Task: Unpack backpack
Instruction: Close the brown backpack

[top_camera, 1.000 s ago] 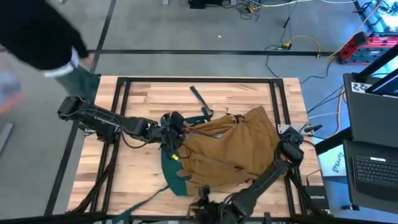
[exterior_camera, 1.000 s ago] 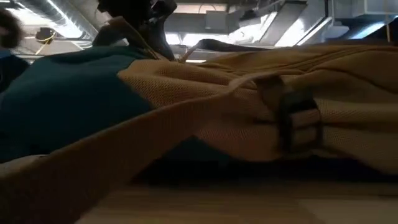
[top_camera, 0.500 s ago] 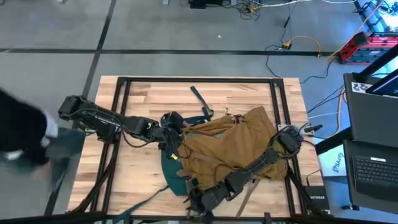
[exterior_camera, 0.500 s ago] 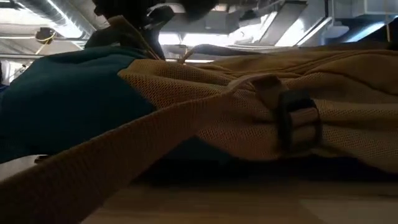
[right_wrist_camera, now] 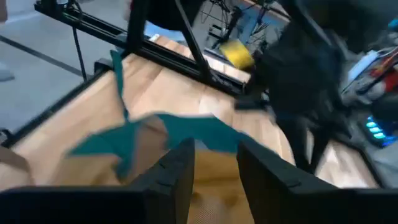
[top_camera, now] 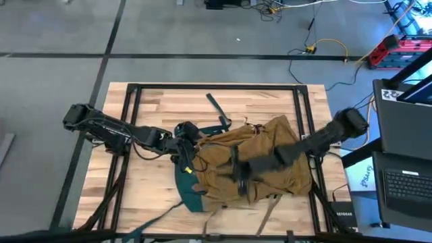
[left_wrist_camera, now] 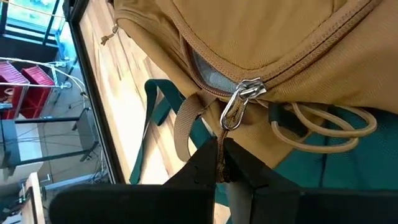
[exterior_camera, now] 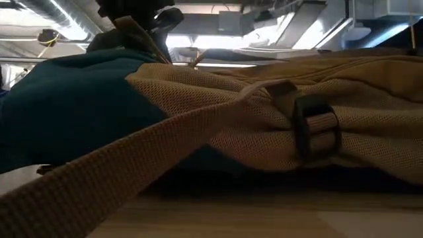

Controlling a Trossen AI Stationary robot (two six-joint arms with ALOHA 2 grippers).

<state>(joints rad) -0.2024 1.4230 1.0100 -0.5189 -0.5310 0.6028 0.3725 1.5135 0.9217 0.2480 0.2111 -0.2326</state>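
The tan backpack (top_camera: 253, 158) lies flat on the wooden table (top_camera: 145, 192), its teal base (top_camera: 185, 189) toward the left. Its zip is partly undone, and grey lining (left_wrist_camera: 211, 73) shows in the gap. At the backpack's left end, my left gripper (top_camera: 187, 150) is shut on the cord of the metal zip pull (left_wrist_camera: 240, 99). My right gripper (top_camera: 236, 172) hovers open over the middle of the backpack, with nothing between its fingers (right_wrist_camera: 177, 171). In the low view the backpack (exterior_camera: 264, 112) fills the picture, with a webbing strap and buckle (exterior_camera: 316, 129). My left gripper pinches the thin tan cord (left_wrist_camera: 221, 163) below the metal zip pull between its two shut fingers. The fingers slant steeply down, coming from the table's left. The cord runs straight from the fingers up to the pull, and the backpack rests on the table.
A teal strap (top_camera: 214, 108) lies loose on the table beyond the backpack. Black frame rails (top_camera: 135, 101) run along the table's edges. A laptop (top_camera: 405, 179) stands off the table to the right. Bare wood shows at the table's left near part.
My right gripper has swung from the table's near edge toward the far edge and now hangs over the backpack's middle; the arm reaches in from the right. A person by the table's left far corner has gone out of view. The backpack has stayed in place.
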